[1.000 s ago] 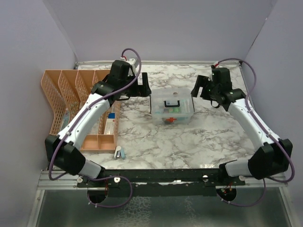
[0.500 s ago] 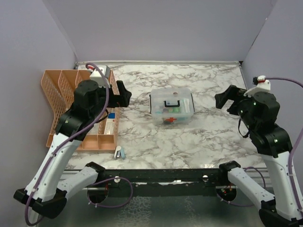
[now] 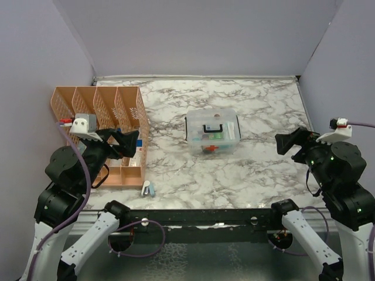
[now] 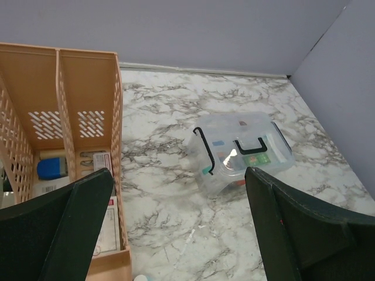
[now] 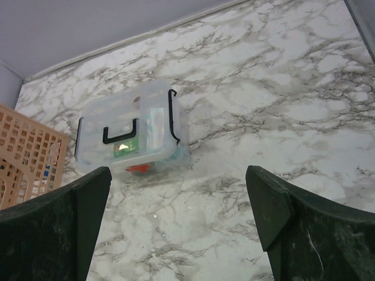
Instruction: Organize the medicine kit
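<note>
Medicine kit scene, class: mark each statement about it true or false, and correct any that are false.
1. The medicine kit has its lid on. True.
2. The left end effector grips the kit. False: it is open and well apart from the kit, above the orange organizer.
3. In the top view, the orange organizer stands to the left of the kit. True.
4. The right end effector is shut on something. False: it is open and holds nothing.
</note>
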Controlling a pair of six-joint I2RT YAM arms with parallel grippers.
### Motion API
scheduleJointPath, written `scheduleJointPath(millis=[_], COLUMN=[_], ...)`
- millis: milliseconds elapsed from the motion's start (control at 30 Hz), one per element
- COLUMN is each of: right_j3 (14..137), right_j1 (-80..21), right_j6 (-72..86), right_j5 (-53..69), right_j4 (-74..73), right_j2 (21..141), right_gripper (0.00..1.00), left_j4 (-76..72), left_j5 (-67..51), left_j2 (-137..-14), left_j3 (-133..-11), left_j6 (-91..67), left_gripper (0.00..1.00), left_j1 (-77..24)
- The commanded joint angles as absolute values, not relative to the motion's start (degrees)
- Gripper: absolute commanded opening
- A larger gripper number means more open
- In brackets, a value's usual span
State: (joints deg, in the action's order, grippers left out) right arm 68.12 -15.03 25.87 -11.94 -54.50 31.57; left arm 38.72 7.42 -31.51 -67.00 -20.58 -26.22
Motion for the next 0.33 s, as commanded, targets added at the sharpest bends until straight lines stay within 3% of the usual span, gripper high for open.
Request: scheduleJointPath(millis=[0,300], right_j3=[69.87,71.64], right_j1=[-15.21,-15.21], right_j6=[27.04,26.74], right_j5=[-9.93,-9.10], right_j4=[-58.48,-58.67], right_j2=[30.49,30.41], right_gripper=[1.00,1.00], left_j4=[40.16,40.17], left_j5=[11.30,12.35], left_j2=[-28.23,-26.27], left_j3=[-67.10,-66.33], left_j6=[-19.41,-21.14], left_gripper=[0.99,0.99], left_j1=[-25.84,-25.84])
